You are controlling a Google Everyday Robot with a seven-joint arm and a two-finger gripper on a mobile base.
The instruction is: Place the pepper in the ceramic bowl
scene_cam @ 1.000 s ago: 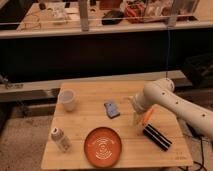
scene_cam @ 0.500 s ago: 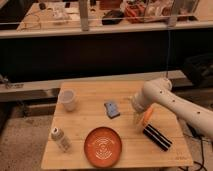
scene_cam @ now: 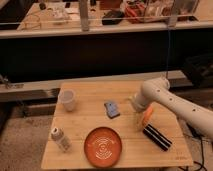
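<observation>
Two fingers of my hand (scene_cam: 139,119) stand spread, hanging low over the right side of the tabletop (scene_cam: 90,125) just beside the pepper (scene_cam: 147,115). The pepper lies near the black bar (scene_cam: 157,137), apart from the bowl (scene_cam: 103,147) at the front edge. A cup (scene_cam: 67,100), a shaker (scene_cam: 60,138) and a blue thing (scene_cam: 112,108) sit to the left.

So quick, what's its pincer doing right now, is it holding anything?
Pincer: open, down at the orange pepper on the table's right side; a firm hold on it cannot be told.
</observation>
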